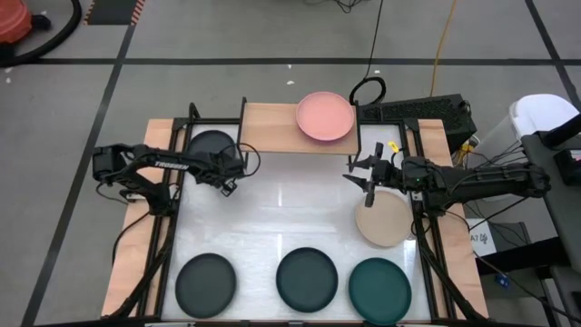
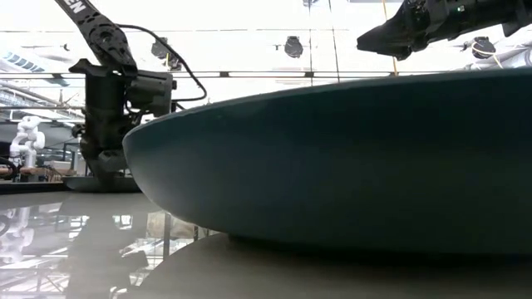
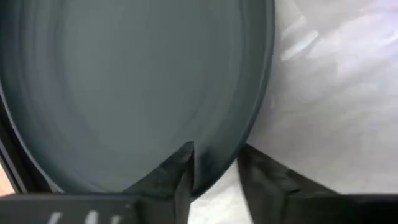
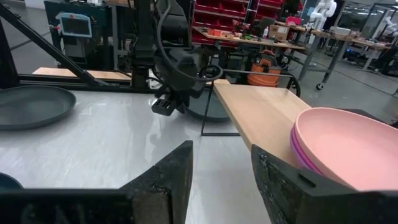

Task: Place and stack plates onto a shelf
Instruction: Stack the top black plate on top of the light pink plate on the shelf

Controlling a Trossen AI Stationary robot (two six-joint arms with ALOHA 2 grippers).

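Note:
A dark grey plate (image 1: 211,145) lies at the table's far left, beside the light-wood shelf (image 1: 272,127). My left gripper (image 1: 229,177) stands over its near-right rim, pointing down, closing around it. On the shelf's right end rests a pale pink plate (image 1: 325,116) stacked on a purple one (image 4: 298,155). My right gripper (image 1: 368,174) hovers open and holds nothing, above the table just in front of the shelf's right end and just beyond a beige plate (image 1: 383,220). In the right wrist view its fingers (image 4: 221,180) point toward the left arm. My left gripper does not yet grip the dark grey plate's rim (image 3: 217,168), coming from above. One finger (image 3: 177,171) is inside the plate and the other (image 3: 267,177) outside, over the white table. In the low view the plate (image 2: 100,183) lies flat on the table under the gripper.
Three more dark plates sit along the near edge: dark grey (image 1: 206,279), dark (image 1: 307,277) and teal (image 1: 379,289), the middle one filling the low view (image 2: 332,166). The shelf's left half (image 1: 268,127) is bare wood. Black frame rails (image 1: 168,227) run along both table sides.

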